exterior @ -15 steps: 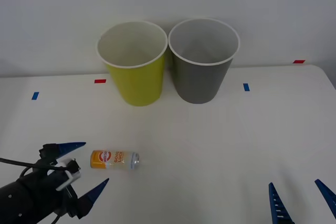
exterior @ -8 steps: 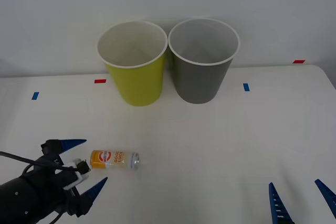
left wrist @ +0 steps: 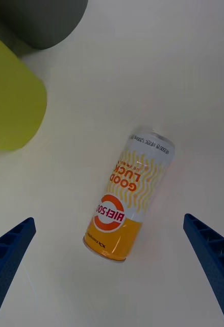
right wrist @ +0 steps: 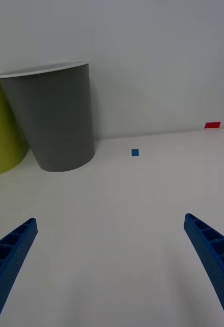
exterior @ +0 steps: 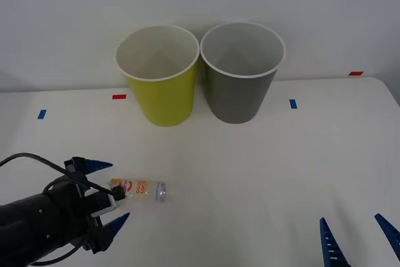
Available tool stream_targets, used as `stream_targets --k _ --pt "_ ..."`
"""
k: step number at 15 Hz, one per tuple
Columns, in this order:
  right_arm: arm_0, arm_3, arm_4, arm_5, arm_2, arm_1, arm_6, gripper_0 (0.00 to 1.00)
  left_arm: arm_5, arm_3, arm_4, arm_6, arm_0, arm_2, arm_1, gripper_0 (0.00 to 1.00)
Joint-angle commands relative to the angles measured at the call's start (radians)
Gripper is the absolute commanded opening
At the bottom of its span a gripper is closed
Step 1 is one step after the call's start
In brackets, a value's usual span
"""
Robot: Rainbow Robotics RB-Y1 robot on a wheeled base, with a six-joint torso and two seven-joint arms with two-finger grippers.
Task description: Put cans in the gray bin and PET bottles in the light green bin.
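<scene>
Front view: we list the can (exterior: 141,191) lying on its side on the counter (exterior: 262,167), at the left gripper (exterior: 106,195), jaws spread wide and empty; gray bin (exterior: 240,73) and light green bin (exterior: 159,76) stand well beyond.
Right wrist view: right gripper (right wrist: 112,255) parked, jaws wide, empty.
Left wrist view: can (left wrist: 129,202) between the fingers (left wrist: 9,255); we judge it light, smooth, dentable, prone to roll; grip mid-body.
</scene>
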Motion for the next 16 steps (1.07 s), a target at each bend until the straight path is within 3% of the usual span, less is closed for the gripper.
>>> stream_targets --k 1,3,8,10,12,16 --pt "0.000 0.000 0.000 0.000 0.000 0.000 0.000 1.00 0.117 -0.005 0.024 -0.034 -0.192 -0.153 0.015 1.00" --pt "0.000 0.000 0.000 0.000 0.000 0.000 0.000 1.00 0.178 -0.005 0.034 -0.099 -0.282 -0.224 0.004 1.00" --pt "0.000 0.000 0.000 0.000 0.000 0.000 0.000 1.00 0.406 -0.005 0.291 -0.263 -0.453 -0.245 -0.069 1.00" --pt "0.000 0.000 0.000 0.000 0.000 0.000 0.000 1.00 0.503 0.006 0.360 -0.272 -0.528 -0.245 -0.118 1.00" --pt "0.000 0.000 0.000 0.000 0.000 0.000 0.000 1.00 0.529 0.040 0.411 -0.284 -0.568 -0.245 -0.158 1.00" --pt "0.000 0.000 0.000 0.000 0.000 0.000 0.000 1.00 0.540 0.142 0.514 -0.439 -0.614 -0.245 -0.227 1.00"
